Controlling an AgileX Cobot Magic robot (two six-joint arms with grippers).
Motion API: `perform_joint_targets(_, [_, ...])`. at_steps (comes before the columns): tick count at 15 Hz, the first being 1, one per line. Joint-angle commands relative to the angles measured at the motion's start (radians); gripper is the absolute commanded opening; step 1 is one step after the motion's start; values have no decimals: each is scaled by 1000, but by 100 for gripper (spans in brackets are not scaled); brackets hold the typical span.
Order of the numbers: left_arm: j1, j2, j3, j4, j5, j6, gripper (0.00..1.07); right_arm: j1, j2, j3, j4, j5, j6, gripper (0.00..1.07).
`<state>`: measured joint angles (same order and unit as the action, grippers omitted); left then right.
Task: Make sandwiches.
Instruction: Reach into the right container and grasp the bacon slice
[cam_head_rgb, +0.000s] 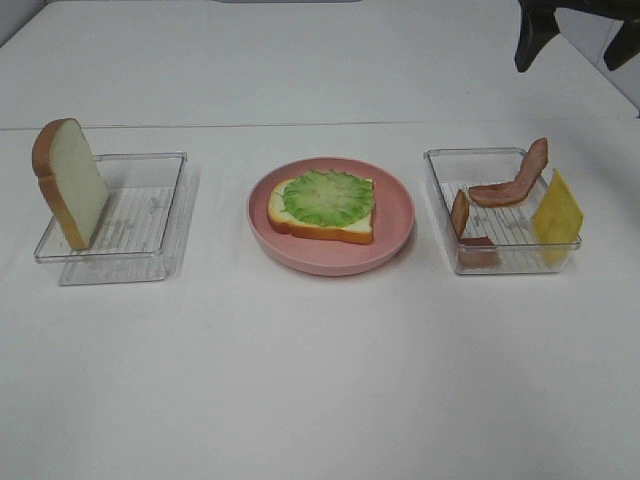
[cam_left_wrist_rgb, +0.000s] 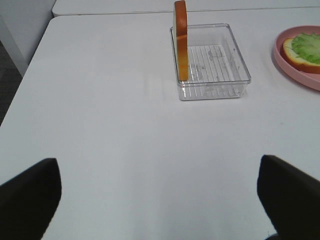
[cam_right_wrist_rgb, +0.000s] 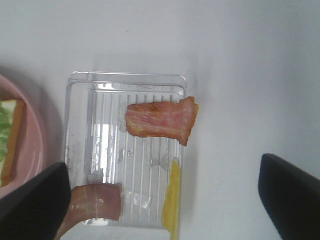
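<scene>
On the pink plate (cam_head_rgb: 395, 222) lies one brown-crusted white bread slice (cam_head_rgb: 320, 228) with green lettuce (cam_head_rgb: 328, 197) on top; nothing else is stacked there. A second bread slice (cam_head_rgb: 70, 180) stands on edge in the left clear tray (cam_head_rgb: 150, 215). The right clear tray (cam_head_rgb: 500, 250) holds two reddish-brown bacon strips (cam_head_rgb: 515, 180) (cam_head_rgb: 462, 215) and a yellow cheese square (cam_head_rgb: 556, 212). My right gripper (cam_head_rgb: 575, 40) hangs open high above that tray; in its wrist view (cam_right_wrist_rgb: 162, 205) the bacon (cam_right_wrist_rgb: 160, 120) and cheese (cam_right_wrist_rgb: 172, 195) lie below. My left gripper (cam_left_wrist_rgb: 160, 210) is open and empty, well short of the left tray (cam_left_wrist_rgb: 212, 65).
A white table carries everything. The left wrist view shows the table's left edge and dark floor beyond it. The plate's rim (cam_left_wrist_rgb: 300, 70) (cam_right_wrist_rgb: 35, 145) shows in both wrist views.
</scene>
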<state>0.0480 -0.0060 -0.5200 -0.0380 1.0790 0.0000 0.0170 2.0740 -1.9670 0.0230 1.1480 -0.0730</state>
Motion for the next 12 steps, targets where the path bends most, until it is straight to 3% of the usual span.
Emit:
perform_joint_targets(1, [0,-1,2,-3,-4,0,101,-43,54,0,38,-28,-48,98])
perform_joint_targets(10, [0,-1,2,-3,-4,0,101,-89,276,-2,103,-162,-108,96])
perform_joint_targets(12, [0,-1,2,-3,-4,0,101,-89,283,-2,96,-174,-108,89])
